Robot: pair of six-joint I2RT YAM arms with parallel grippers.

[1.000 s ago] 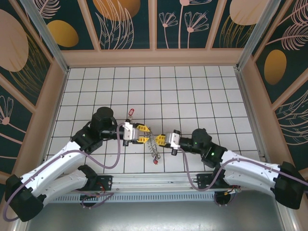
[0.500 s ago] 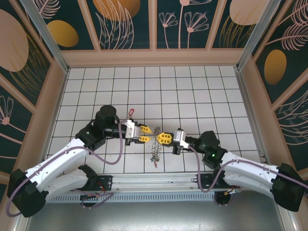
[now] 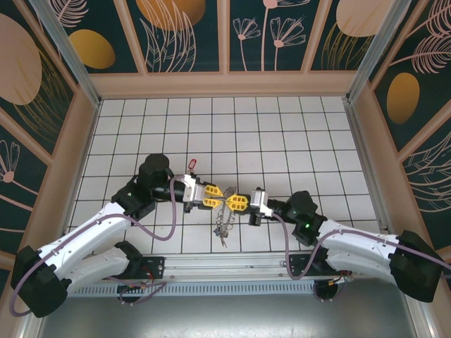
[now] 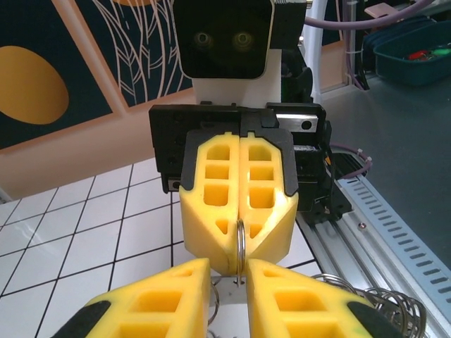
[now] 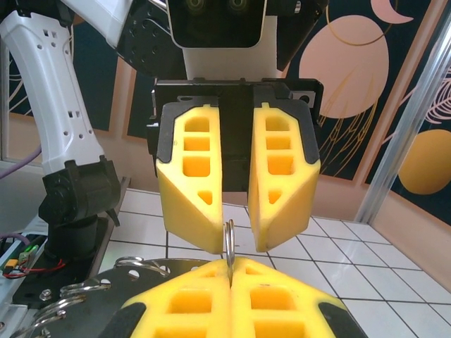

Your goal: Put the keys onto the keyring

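My right gripper (image 3: 233, 203) (image 5: 230, 264) is shut on a small silvery split ring (image 5: 228, 239) at the rim of the keyring (image 3: 224, 220). The keyring's flat grey plate (image 5: 67, 285) hangs below the fingers. My left gripper (image 3: 219, 194) (image 4: 229, 274) faces the right one tip to tip. Its jaws stand a little apart on either side of that same split ring (image 4: 240, 243), not pressing on it. One of the keys, with a red head (image 3: 191, 164), lies on the tiles behind the left wrist.
The white tiled floor (image 3: 282, 134) has free room at the back and right. Wooden walls (image 3: 225, 84) bound it. More loose split rings (image 4: 384, 303) dangle from the keyring. A metal rail (image 3: 232, 264) runs along the near edge, and a blue bin (image 4: 412, 49) sits off the table.
The two grippers have stayed close together, tip to tip, over the split ring. The left jaws have narrowed around it. The keyring has swung slightly beneath them.
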